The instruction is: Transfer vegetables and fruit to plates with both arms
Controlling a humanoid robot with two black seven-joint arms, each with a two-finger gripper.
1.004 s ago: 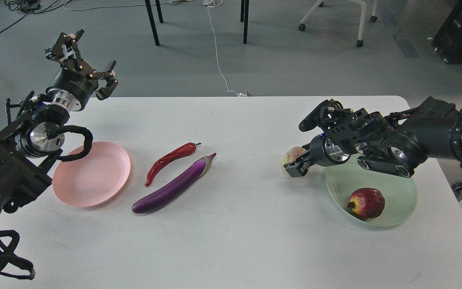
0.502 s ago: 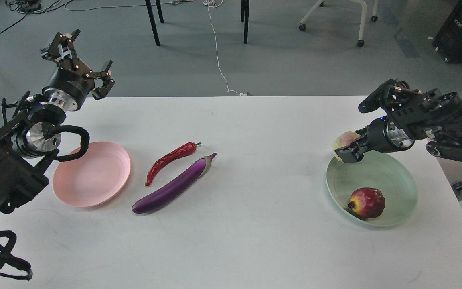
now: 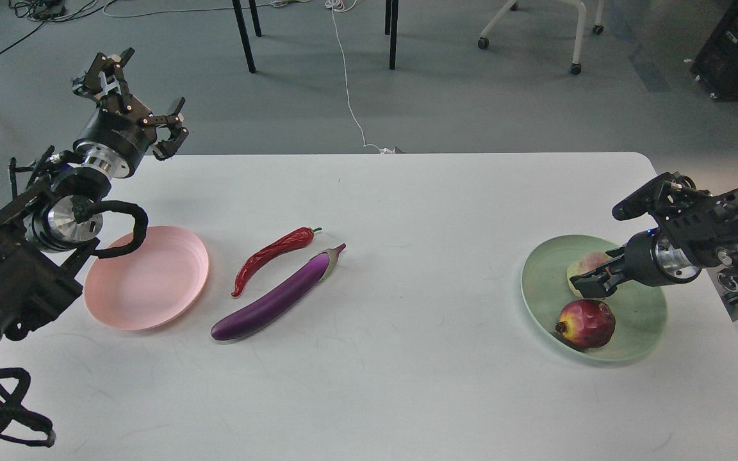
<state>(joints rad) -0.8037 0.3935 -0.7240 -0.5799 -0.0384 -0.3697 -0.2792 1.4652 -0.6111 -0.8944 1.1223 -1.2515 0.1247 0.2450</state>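
The purple eggplant [image 3: 279,296] and the red chili pepper [image 3: 273,255] lie side by side on the white table, right of the empty pink plate [image 3: 147,277]. The green plate [image 3: 548,288] at the right holds the dark red pomegranate [image 3: 587,323]. My right gripper [image 3: 590,280] is shut on the yellow-green fruit [image 3: 590,264] and holds it over the green plate, just behind the pomegranate. My left gripper [image 3: 132,96] is open and empty, raised above the table's far left corner, behind the pink plate.
The white table [image 3: 375,358] ends close behind the left gripper and just right of the green plate. Beyond it, on the grey floor, are chair legs [image 3: 244,35], a white cable [image 3: 350,83] and a wheeled chair base [image 3: 535,32].
My right arm has carried the yellow-green fruit rightward from the table's middle right to over the green plate. The left gripper has barely shifted.
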